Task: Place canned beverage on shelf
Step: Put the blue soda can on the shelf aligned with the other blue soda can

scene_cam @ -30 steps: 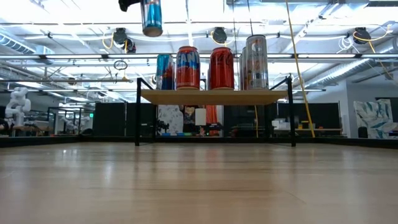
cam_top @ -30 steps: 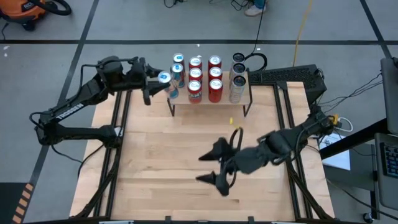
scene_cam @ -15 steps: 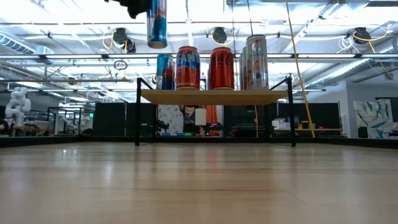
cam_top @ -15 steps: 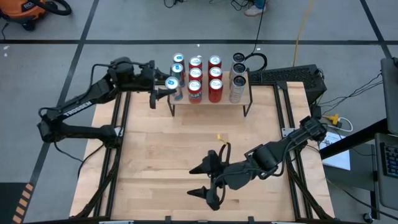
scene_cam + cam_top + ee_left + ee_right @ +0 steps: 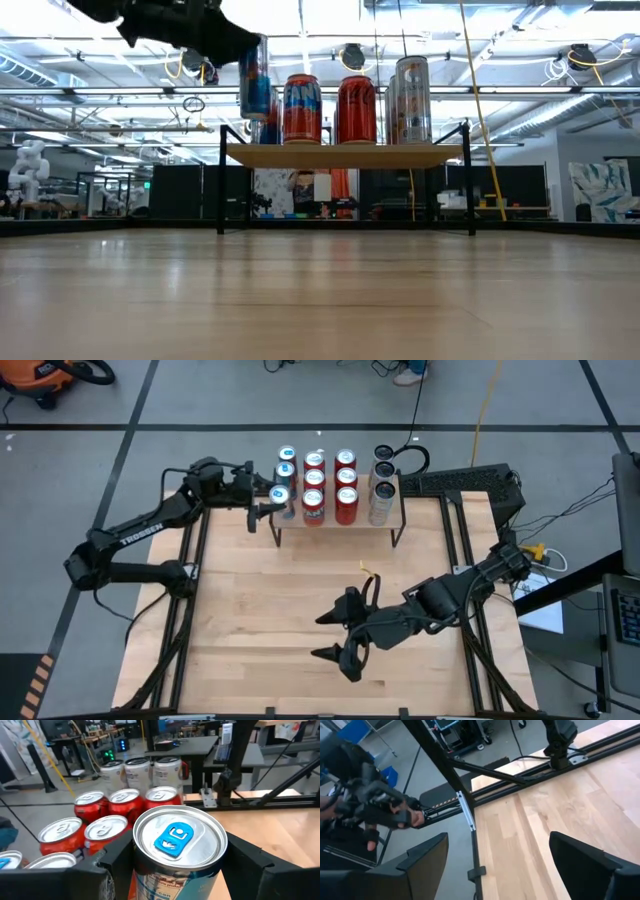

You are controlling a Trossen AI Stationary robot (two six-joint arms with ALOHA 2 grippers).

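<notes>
can (image 5: 279,494) with a blue tab sits upright, clenched in the left claw (image 5: 268,500), hanging in the air at the shelf's (image 5: 345,155) left end, just beside the red cans (image 5: 314,482) and tall silver ones (image 5: 382,488) standing on it. the right claw (image 5: 340,634) hovers released over the bare table (image 5: 260,600), well apart.

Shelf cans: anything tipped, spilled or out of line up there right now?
Nothing stands out. The cans on the shelf stand upright in tidy rows, with no spill visible. The only can off the shelf is the blue can, held upright in the left pincer at the shelf's left end.
</notes>
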